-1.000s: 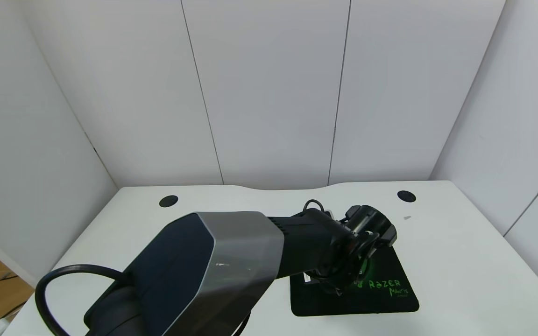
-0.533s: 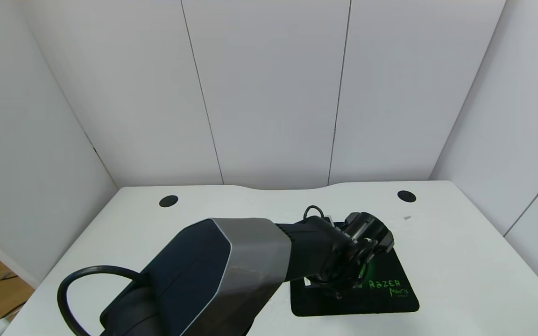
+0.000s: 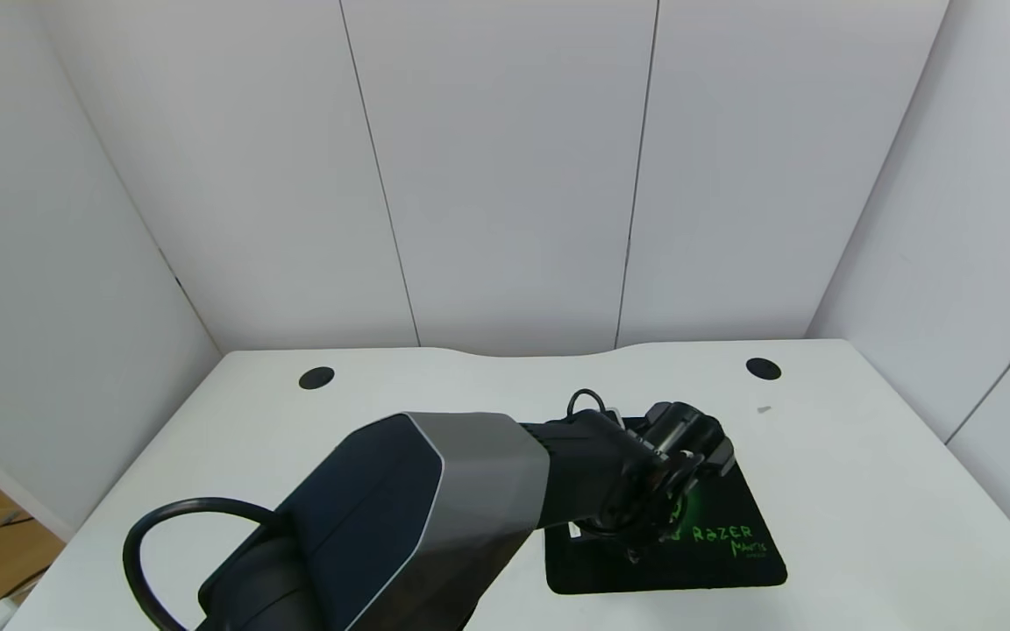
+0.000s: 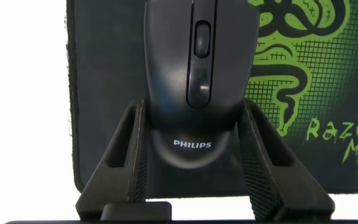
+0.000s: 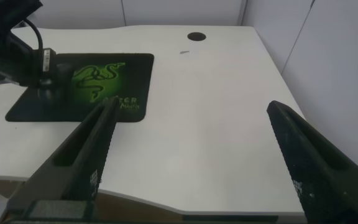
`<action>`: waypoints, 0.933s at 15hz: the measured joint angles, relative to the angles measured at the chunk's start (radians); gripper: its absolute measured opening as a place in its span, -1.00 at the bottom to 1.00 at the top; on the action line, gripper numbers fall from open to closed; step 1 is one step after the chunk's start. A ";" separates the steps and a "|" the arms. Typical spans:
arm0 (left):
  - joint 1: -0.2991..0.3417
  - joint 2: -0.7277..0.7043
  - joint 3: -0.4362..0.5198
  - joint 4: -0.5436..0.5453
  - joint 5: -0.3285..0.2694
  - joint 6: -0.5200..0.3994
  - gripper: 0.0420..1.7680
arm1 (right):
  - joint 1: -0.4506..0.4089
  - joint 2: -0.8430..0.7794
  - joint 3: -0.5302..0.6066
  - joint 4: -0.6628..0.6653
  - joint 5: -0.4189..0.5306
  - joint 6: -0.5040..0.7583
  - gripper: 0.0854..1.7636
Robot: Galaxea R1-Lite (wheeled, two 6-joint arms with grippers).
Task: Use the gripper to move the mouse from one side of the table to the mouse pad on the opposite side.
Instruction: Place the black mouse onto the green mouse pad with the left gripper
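My left gripper (image 3: 650,517) hangs over the black mouse pad (image 3: 720,561) at the right of the white table (image 3: 864,491). In the left wrist view the gripper (image 4: 193,107) is half open around the black mouse (image 4: 194,56), with a finger against each side of its rear. The mouse lies above the pad's (image 4: 104,93) plain part, beside the green emblem (image 4: 291,50). In the head view the wrist hides the mouse. I cannot tell whether the mouse touches the pad. My right gripper (image 5: 191,107) is open and empty, above the table's front right edge.
Two round black cable holes (image 3: 316,378) (image 3: 763,368) sit near the table's curved back edge. A small grey speck (image 3: 764,408) lies behind the pad. White walls close in the back and both sides. The left arm's large housing (image 3: 417,517) covers the front middle.
My left arm has shifted slightly down over the pad, with the mouse still in the gripper. The right arm has not visibly moved.
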 joint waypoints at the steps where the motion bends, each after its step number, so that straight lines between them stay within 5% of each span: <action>1: 0.000 0.001 0.000 -0.001 0.000 0.000 0.01 | 0.000 0.000 0.000 0.000 0.000 0.000 0.94; 6: 0.002 0.003 0.000 -0.010 0.006 0.001 0.46 | 0.000 0.000 0.000 0.000 0.000 0.000 0.94; 14: 0.004 -0.012 0.000 -0.006 0.010 0.009 0.76 | 0.000 0.000 0.000 0.000 0.000 0.000 0.94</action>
